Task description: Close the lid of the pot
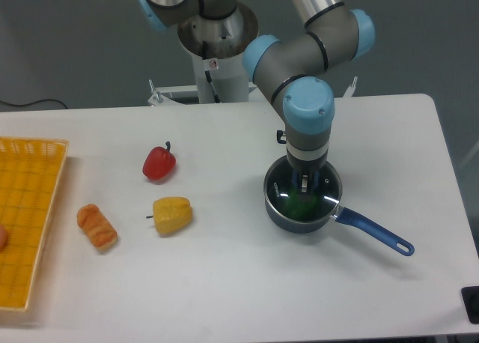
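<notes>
Table is white, arm comes in from 12 o'clock. Yellow basket sits at the 9 o'clock edge. The pot is right of centre, roughly 3 o'clock from the vegetables, blue handle running out toward 4 o'clock. The lid appears to be lying on the pot rim already: I read glassy streaks across the mouth and something green showing through. Can't confirm it's seated flush all round.

Gripper hangs straight down over the lid centre, fingertips at the knob. Whether the fingers are pinching the knob or have let go, I cannot tell; the wrist blocks the gap.

Handling, my judgement: glass lid is rigid, smooth, chip-prone, moderately heavy for its size. The knob is the only sane grip, small and slippery, so centre on it and release low.

Smaller stuff, well apart from the pot: yellow pepper at centre, red pepper at its 12 o'clock, orange bread-like piece at its 9 o'clock.
</notes>
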`<control>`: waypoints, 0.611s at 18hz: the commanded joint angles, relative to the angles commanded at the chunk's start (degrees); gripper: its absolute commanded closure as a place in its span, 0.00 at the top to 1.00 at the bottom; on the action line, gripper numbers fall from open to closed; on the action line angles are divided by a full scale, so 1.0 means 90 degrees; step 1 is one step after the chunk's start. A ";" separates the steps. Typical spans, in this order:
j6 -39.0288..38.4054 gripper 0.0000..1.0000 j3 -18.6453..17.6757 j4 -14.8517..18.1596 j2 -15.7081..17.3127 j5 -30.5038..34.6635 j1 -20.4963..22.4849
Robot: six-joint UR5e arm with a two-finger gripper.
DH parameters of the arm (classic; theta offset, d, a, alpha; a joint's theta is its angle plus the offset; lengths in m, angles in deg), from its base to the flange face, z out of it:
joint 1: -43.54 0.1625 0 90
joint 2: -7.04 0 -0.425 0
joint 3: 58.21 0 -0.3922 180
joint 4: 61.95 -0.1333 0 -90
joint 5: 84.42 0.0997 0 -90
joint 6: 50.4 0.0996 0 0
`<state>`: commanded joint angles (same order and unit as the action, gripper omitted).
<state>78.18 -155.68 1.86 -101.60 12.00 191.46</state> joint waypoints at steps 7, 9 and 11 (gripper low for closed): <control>-0.0098 1.00 0.0048 0.0039 0.0000 -0.0058 -0.0020; -0.0156 1.00 0.0068 0.0039 0.0039 -0.0078 -0.0029; -0.0447 1.00 0.0107 0.0049 0.0068 -0.0224 -0.0068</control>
<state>74.16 -154.72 2.30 -100.98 9.99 190.84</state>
